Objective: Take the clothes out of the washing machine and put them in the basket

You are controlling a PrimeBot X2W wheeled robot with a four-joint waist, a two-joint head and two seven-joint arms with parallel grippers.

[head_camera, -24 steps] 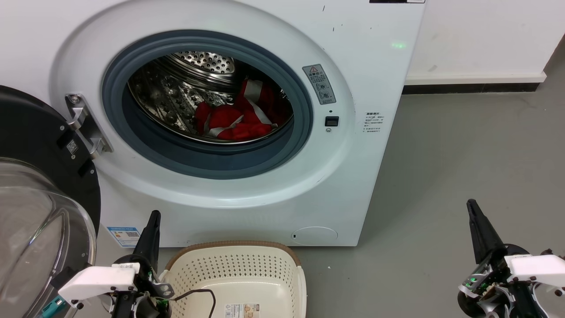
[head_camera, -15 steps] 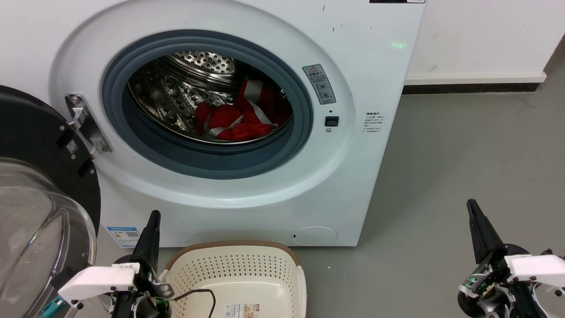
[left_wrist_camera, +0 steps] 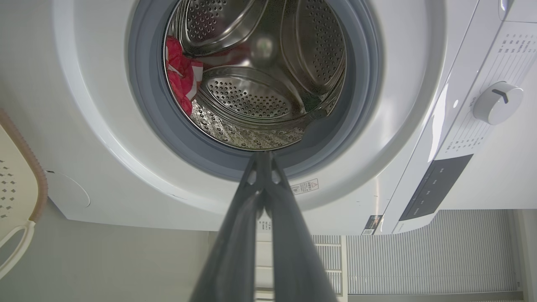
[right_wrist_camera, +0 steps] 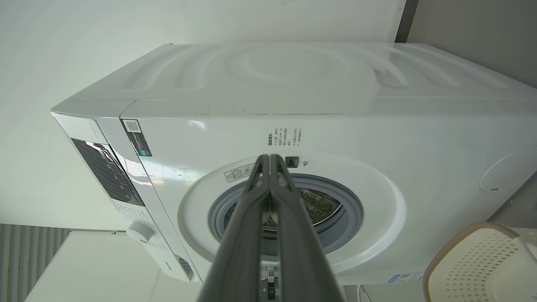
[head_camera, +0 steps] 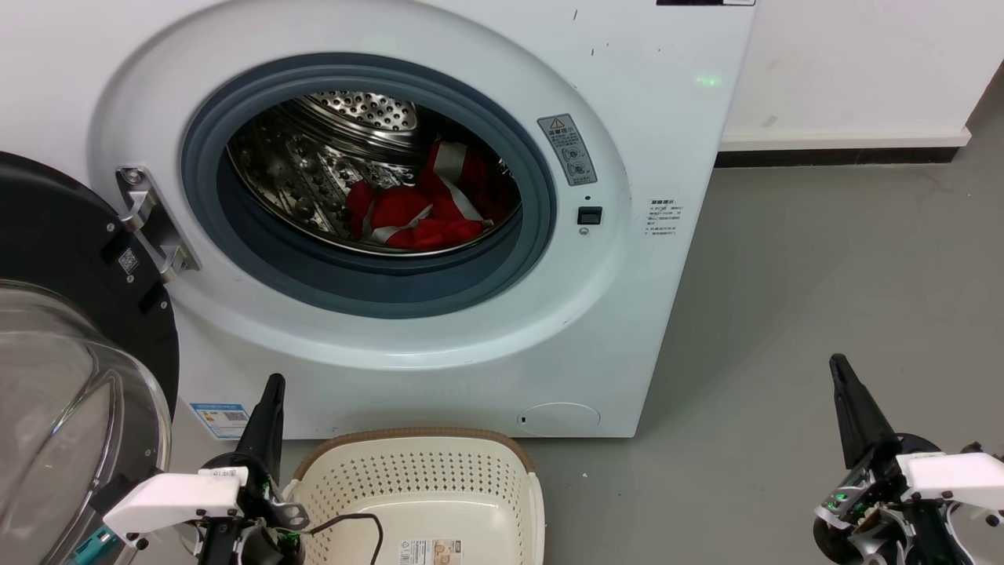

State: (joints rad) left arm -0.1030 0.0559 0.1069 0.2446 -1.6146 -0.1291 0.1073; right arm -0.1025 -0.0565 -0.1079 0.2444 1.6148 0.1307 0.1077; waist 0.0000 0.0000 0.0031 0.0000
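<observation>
The red clothes (head_camera: 420, 208) with pale stripes lie crumpled at the bottom of the steel drum of the white washing machine (head_camera: 627, 298), whose porthole stands open. In the left wrist view the clothes (left_wrist_camera: 181, 79) show at the drum's left side. The cream basket (head_camera: 439, 490) with a brown rim sits on the floor in front of the washer, with only a paper label on its base. My left gripper (head_camera: 274, 382) is shut and holds nothing, just left of the basket. Low at the right, over the floor, my right gripper (head_camera: 837, 362) is shut too. Both stay outside the drum.
The black-framed glass door (head_camera: 70, 377) hangs open at the left, close to my left arm. Grey floor (head_camera: 823, 259) spreads right of the washer, up to a white wall with a dark skirting. A control panel and dial (left_wrist_camera: 497, 102) sit on the washer's top front.
</observation>
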